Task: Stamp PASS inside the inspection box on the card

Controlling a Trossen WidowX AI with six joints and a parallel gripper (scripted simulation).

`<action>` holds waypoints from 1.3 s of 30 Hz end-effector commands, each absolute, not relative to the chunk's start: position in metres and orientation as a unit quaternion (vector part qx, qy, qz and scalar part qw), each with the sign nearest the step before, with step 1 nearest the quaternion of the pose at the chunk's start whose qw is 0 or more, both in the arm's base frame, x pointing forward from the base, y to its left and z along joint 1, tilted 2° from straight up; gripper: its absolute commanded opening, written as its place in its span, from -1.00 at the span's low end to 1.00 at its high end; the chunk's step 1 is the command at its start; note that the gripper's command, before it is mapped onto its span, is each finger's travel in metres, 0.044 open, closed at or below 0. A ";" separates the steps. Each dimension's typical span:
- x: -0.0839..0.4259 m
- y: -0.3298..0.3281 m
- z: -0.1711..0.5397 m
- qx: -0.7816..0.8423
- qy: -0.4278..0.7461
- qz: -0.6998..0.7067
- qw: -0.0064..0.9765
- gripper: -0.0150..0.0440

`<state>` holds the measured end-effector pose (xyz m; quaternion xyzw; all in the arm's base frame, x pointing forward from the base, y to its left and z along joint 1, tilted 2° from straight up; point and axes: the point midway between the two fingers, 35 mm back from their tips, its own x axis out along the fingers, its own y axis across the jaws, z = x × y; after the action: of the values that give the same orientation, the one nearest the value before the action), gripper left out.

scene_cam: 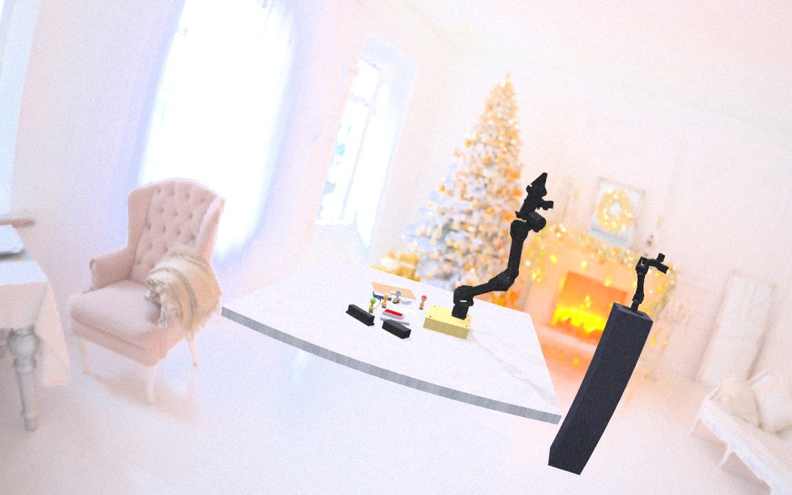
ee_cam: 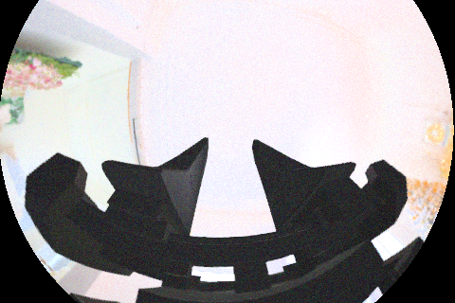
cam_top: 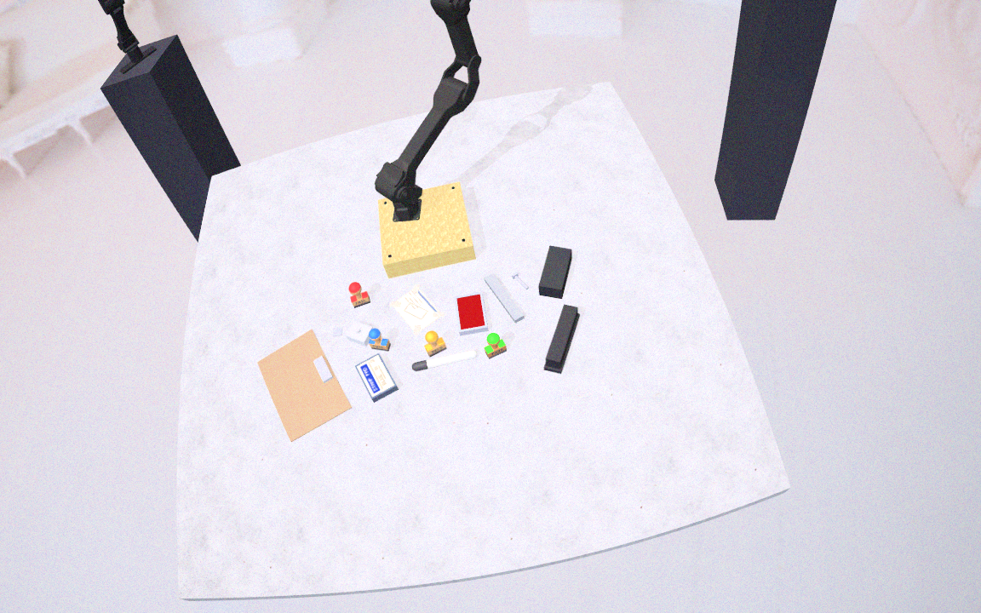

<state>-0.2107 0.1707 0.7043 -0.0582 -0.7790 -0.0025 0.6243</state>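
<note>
My gripper (scene_cam: 543, 176) (ee_cam: 230, 142) is open about halfway and empty, raised high above the bench and pointing up; the top view cuts it off at the top. Four stamps stand on the bench: red (cam_top: 358, 294) (scene_cam: 423, 301), blue (cam_top: 377, 339) (scene_cam: 397, 297), yellow (cam_top: 433, 342) (scene_cam: 385, 300) and green (cam_top: 494, 344) (scene_cam: 372, 305). Their words are too small to read, so I cannot tell which says PASS. The red ink pad (cam_top: 470, 312) (scene_cam: 393, 313) lies open, right of the pale card (cam_top: 415, 306). Print inside the card's box cannot be made out.
Around them are a clipboard (cam_top: 303, 388), a blue-labelled box (cam_top: 376, 377), a marker (cam_top: 444, 360), a small white object (cam_top: 358, 333), a grey bar (cam_top: 504, 298), a small pale item (cam_top: 519, 281) and two black blocks (cam_top: 555, 271) (cam_top: 561, 338). The arm stands on a yellow base (cam_top: 427, 230) (scene_cam: 447, 322).
</note>
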 end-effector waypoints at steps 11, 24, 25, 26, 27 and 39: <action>-0.055 0.020 0.737 0.098 -0.636 -0.066 0.763 0.22; 0.123 -0.059 0.702 0.187 -0.434 -0.084 0.877 0.22; 0.137 -0.062 0.697 0.195 -0.417 -0.082 0.884 0.22; 0.152 -0.064 0.691 0.202 -0.400 -0.081 0.890 0.22; 0.166 -0.066 0.685 0.209 -0.382 -0.080 0.897 0.22; 0.315 -0.055 0.585 0.241 -0.159 -0.071 0.955 0.22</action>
<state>0.2745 -0.0628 0.6187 0.2409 -0.2281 -0.0711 0.9407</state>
